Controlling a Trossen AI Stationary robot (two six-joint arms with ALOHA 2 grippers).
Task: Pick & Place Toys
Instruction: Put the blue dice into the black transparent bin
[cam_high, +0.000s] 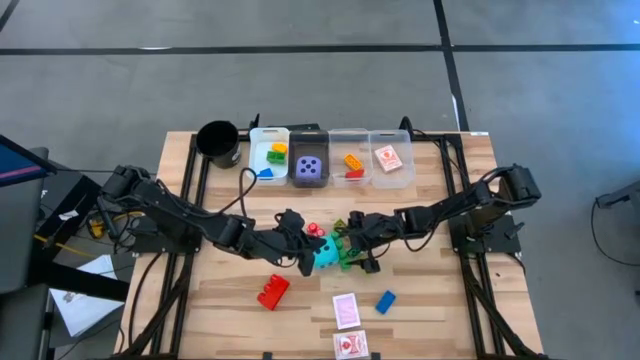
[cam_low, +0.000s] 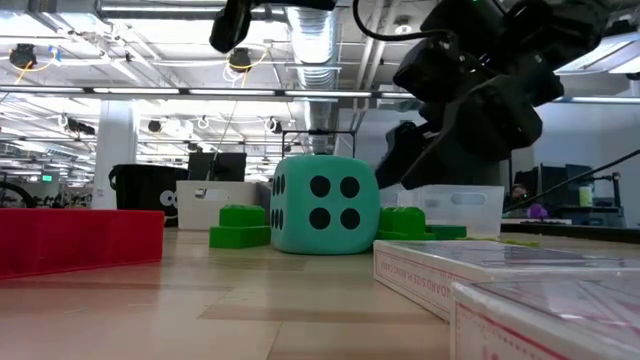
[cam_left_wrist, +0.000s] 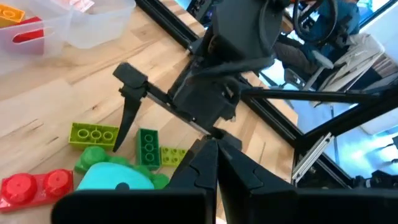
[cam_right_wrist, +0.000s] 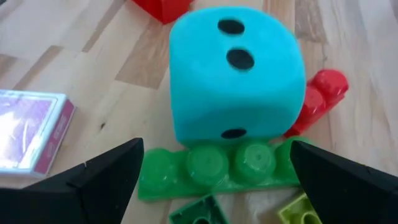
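A cyan die stands on the table's middle, with a long green brick and other green bricks beside it and a small red brick against it. My right gripper is open and low, slanting down. Its fingers stand wide on either side of the long green brick, with the die just beyond. My left gripper hovers above the die's left side, shut and empty. A purple die lies in a bin.
Four bins and a black cup line the far edge, some holding bricks and a card. A red brick, a blue brick and two card packs lie toward the near edge.
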